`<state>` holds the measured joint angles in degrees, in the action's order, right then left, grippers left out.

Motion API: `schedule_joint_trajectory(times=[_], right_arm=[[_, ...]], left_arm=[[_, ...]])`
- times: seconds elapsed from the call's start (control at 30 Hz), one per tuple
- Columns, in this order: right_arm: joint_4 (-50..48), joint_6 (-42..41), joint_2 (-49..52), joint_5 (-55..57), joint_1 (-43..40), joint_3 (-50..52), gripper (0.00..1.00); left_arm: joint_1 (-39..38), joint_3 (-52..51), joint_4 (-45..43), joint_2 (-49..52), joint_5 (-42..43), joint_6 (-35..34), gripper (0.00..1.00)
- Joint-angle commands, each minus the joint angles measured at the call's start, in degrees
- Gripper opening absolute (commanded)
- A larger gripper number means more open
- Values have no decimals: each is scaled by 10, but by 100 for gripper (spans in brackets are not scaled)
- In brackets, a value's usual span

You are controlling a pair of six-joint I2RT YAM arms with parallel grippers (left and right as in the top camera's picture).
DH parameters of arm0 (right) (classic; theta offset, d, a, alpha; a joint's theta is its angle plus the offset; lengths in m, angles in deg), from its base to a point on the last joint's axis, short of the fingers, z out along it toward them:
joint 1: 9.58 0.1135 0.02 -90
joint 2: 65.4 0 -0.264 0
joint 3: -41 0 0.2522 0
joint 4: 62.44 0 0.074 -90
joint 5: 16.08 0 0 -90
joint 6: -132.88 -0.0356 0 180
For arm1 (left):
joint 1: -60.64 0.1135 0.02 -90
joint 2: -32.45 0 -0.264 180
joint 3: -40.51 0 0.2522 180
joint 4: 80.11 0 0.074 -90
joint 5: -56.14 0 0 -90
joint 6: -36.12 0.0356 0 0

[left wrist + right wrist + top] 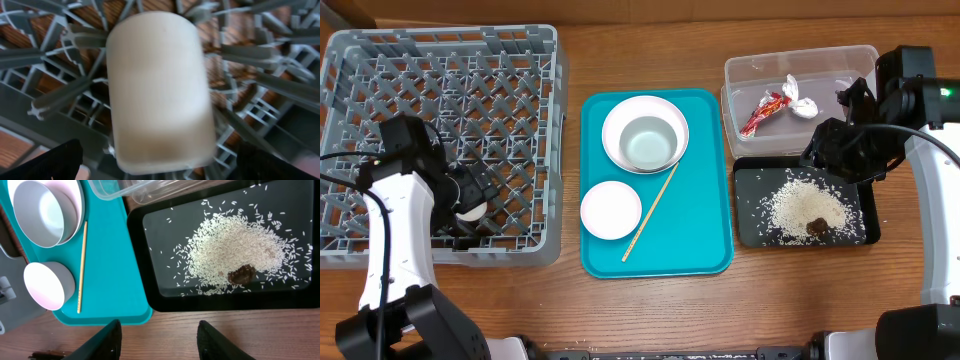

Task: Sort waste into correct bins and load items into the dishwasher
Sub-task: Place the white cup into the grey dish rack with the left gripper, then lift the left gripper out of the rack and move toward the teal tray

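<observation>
In the overhead view we are looking at a brown wooden table (650, 310) with visible grain. A grey plastic dish rack (440, 60), a lattice of pegs, is sitting on the left. The left claw (470, 203) is reaching down into its near right part, right over a white cup (473, 212). A teal tray (705, 240) with rounded corners is lying in the middle. It is holding a large white bowl (645, 135), a small white bowl (611, 210) and a thin wooden chopstick (652, 213) lying at a slant beside both. To the right, a clear plastic bin (800, 62) is holding a red wrapper (763, 112) and a crumpled white one (800, 98). In front of it, a flat black tray (750, 220) is carrying scattered rice (800, 205) and a brown lump (816, 227). The right claw (830, 150) is hanging above the back edge of the black tray.

In the left wrist view, the cup is filling the middle, smooth, matt and cylindrical, a little blurred. It is resting among the grey pegs, with wood showing through the lattice. The two dark fingers (50, 162) are standing spread on either side, apart from the cup's walls.

In the right wrist view, the right claw is hanging part open and holding nothing. Beyond it the glossy black tray is showing the rice heaped around the brown lump. The teal tray, with both bowls and the chopstick, is lying just beside it to the left. The clear bin is peeking in at the top.
</observation>
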<state>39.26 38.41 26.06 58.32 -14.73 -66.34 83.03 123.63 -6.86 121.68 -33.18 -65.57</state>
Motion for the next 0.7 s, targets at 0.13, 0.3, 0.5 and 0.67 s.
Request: schedule_joint_trajectory(times=[0.13,0.3,0.5,0.67], right_arm=[[-2,0,-6,5,2,-2,50],[-2,1,-6,5,2,-2,50],[-2,1,-6,5,2,-2,50],[-2,0,-6,5,2,-2,50]], left_arm=[[-22,106,34,-47,104,-1,99],[-113,109,33,-90,108,0,100],[-278,91,32,-83,71,14,100],[-389,71,18,-38,35,14,99]])
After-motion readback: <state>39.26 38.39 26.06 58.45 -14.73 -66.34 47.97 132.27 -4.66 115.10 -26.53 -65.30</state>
